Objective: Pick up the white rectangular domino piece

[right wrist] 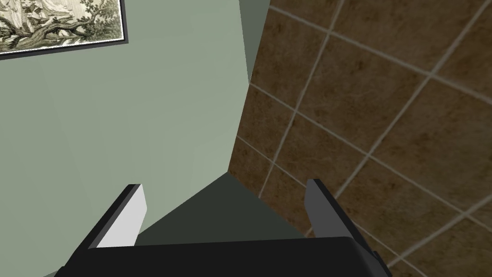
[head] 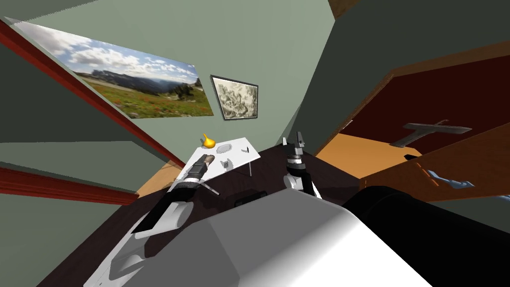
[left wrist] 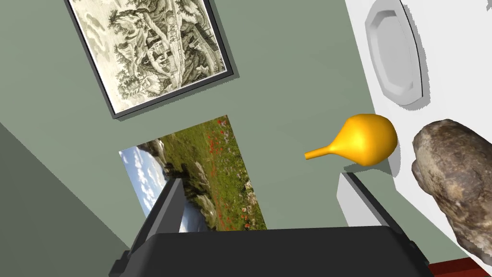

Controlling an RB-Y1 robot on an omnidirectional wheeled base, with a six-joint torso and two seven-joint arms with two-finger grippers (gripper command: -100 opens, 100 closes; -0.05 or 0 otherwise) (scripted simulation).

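1. While my left arm reaches out over the near part of the white tabletop (head: 238, 144), my left jaws stand wide open with nothing between them. In the left wrist view the two fingers (left wrist: 161, 211) rise well apart.
2. Just past the tip of one finger lies a yellow gourd-shaped thing (left wrist: 365, 139). It sits at the edge of the tabletop, with its thin neck pointing out over the edge toward the green wall.
3. A rough brown rock (left wrist: 454, 182) sits beside that same finger, on its outer side and not between the jaws. I cannot tell whether it touches the finger.
4. Beyond the gourd-shaped thing a grey eight-sided plate (left wrist: 394, 53) lies flat on the tabletop.
5. A small pale piece casting a dark shadow is what I take for the domino piece (head: 245, 149), though it is too small to be sure. In the head view it is on the tabletop, to the right of the plate and near the table's right edge. It is well apart from my left jaws.
6. A small jagged grey thing (head: 226, 163) sits near the front edge of the tabletop, between the rock and the domino piece.
7. My right arm is raised to the right of the table. My right jaws are open and empty, their fingers (right wrist: 127, 216) pointing upward.
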